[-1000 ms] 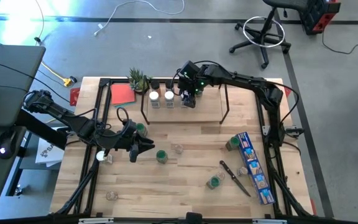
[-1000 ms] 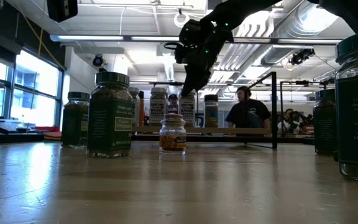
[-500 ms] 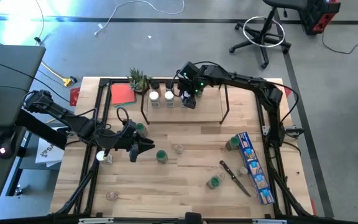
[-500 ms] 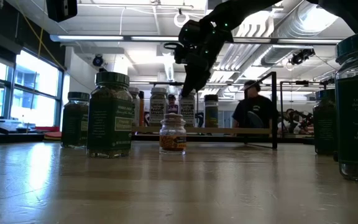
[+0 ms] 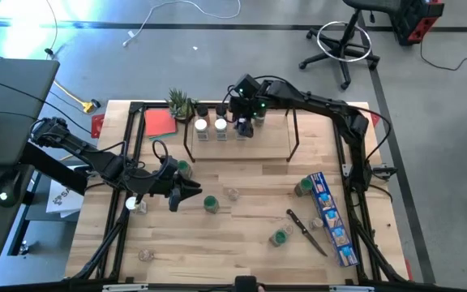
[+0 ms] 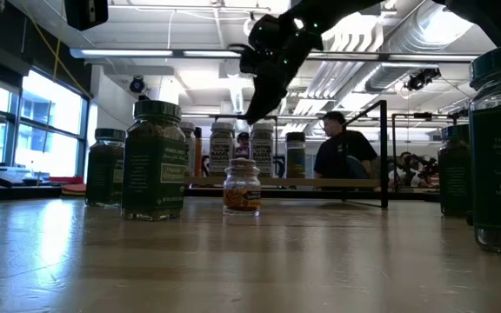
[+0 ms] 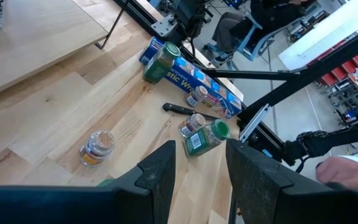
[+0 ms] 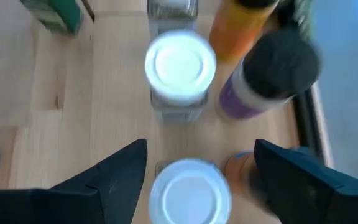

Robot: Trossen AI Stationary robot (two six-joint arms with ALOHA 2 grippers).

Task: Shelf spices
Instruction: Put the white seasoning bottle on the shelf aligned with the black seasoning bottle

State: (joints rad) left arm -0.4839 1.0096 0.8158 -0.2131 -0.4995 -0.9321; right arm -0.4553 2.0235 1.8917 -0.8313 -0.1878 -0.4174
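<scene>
The shelf stands at the table's far side with spice jars on it. My right gripper hangs open just above a white-capped jar, its fingers apart on either side and clear of it; in the low view the gripper is above the jar row. Another white-capped jar and a black-capped one stand beside it. My left gripper waits open over the table's left middle with nothing between its fingers. A green-capped jar and a clear jar stand on the table near it.
More jars stand about the table. A long blue box and a black-handled knife lie at the right. A small plant and a red sheet sit at the far left. A person sits beyond the table.
My right gripper has risen off the white-capped jar on the shelf and rolled a little; the jar stays upright where it stood.
</scene>
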